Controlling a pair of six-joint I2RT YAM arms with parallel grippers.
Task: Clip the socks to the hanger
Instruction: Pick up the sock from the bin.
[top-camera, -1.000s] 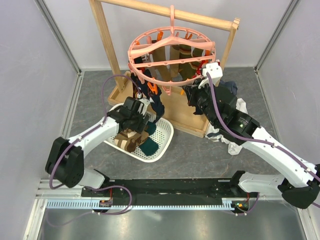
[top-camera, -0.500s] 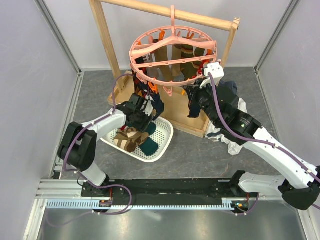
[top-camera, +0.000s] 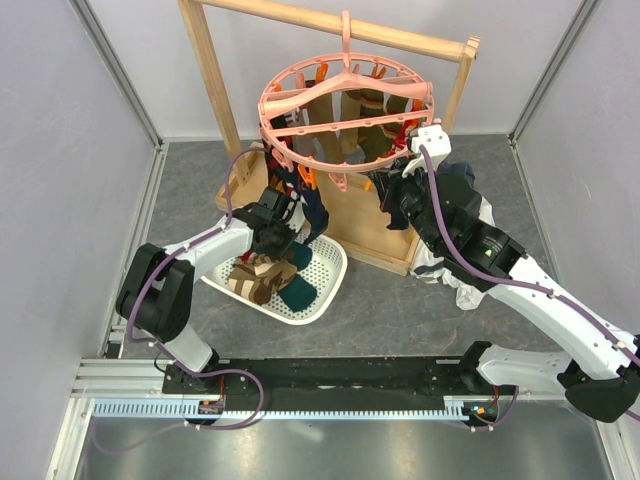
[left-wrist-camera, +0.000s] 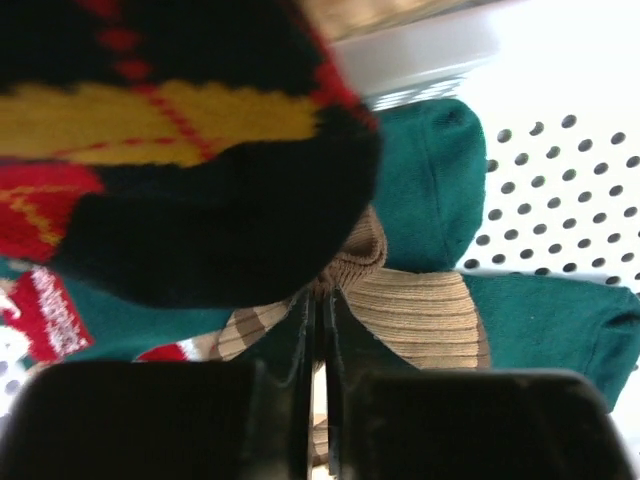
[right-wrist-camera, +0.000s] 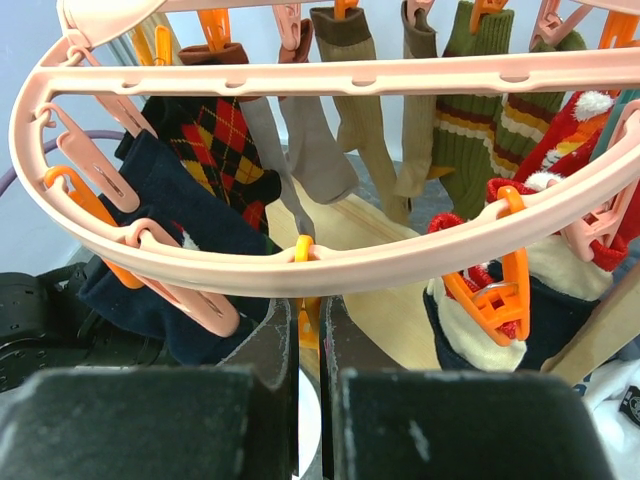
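The pink ring hanger (top-camera: 345, 100) hangs from the wooden rack with several socks clipped round it. Loose socks (top-camera: 262, 280) lie in the white basket (top-camera: 325, 290). My left gripper (top-camera: 275, 240) is down at the basket's far side. In the left wrist view it (left-wrist-camera: 322, 305) is shut on the cuff of a tan brown-striped sock (left-wrist-camera: 420, 315), under a hanging navy argyle sock (left-wrist-camera: 200, 220). A teal sock (left-wrist-camera: 430, 190) lies beside it. My right gripper (right-wrist-camera: 310, 318) is shut on an orange clip (right-wrist-camera: 304, 249) hanging from the ring's near rim (right-wrist-camera: 400, 255).
The wooden rack frame (top-camera: 205, 60) and its base board stand behind the basket. A white and grey heap of garments (top-camera: 455, 285) lies under my right arm. Clipped socks hang low between the two grippers. Grey walls close in both sides.
My left gripper moved down at the basket's far side and closed on the tan striped sock. The right gripper stayed shut at the hanger's rim.
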